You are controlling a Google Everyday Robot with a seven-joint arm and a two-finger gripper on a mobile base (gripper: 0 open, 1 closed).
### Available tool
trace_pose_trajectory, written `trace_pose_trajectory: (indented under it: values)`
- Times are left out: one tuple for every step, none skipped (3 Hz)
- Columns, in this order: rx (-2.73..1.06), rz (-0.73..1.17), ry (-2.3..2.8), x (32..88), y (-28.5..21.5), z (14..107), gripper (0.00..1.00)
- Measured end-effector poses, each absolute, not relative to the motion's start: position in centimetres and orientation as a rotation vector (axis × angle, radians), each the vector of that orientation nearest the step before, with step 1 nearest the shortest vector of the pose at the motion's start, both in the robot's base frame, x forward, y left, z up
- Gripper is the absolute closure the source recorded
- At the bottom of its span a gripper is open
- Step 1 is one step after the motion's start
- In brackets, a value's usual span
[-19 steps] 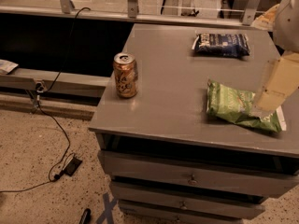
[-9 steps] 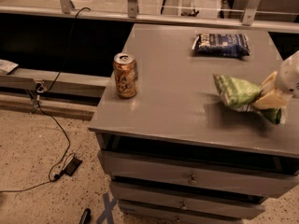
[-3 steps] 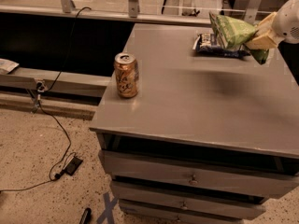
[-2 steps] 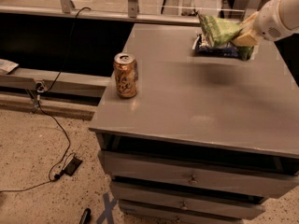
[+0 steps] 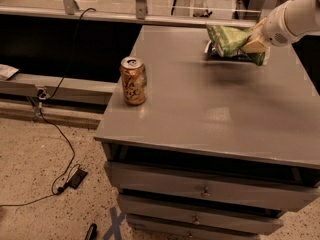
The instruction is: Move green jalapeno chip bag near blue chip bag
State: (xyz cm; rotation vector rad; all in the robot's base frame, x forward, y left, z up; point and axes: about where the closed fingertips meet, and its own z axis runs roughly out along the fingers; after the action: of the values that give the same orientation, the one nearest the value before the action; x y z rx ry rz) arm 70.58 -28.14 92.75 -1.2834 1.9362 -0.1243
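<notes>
The green jalapeno chip bag (image 5: 229,38) hangs in the air above the far right part of the grey table (image 5: 215,109). My gripper (image 5: 253,43) comes in from the right and is opening at the bag's right end. The blue chip bag (image 5: 235,56) lies flat on the table right under the green bag and is mostly hidden by it; only its dark lower edge shows.
A tan soda can (image 5: 133,80) stands upright near the table's left edge. Drawers (image 5: 210,191) sit below the tabletop. A black cable (image 5: 60,134) runs across the speckled floor at the left. A metal rail (image 5: 130,18) runs behind the table.
My gripper has carried the green bag up from the table's right side to the far right, over the blue bag, and in the last second shifted it a little left and lower.
</notes>
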Motion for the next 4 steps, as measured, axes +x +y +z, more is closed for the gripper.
trace_pose_trajectory:
  values:
    - [-1.288, -0.118, 1.938, 70.7, -27.9, 92.4, 0.04]
    - [-1.29, -0.115, 1.938, 70.8, -27.7, 92.3, 0.0]
    - [-1.277, -0.046, 1.947, 69.5, -29.0, 91.9, 0.0]
    - [-1.264, 0.015, 1.998, 66.6, -32.3, 90.5, 0.0]
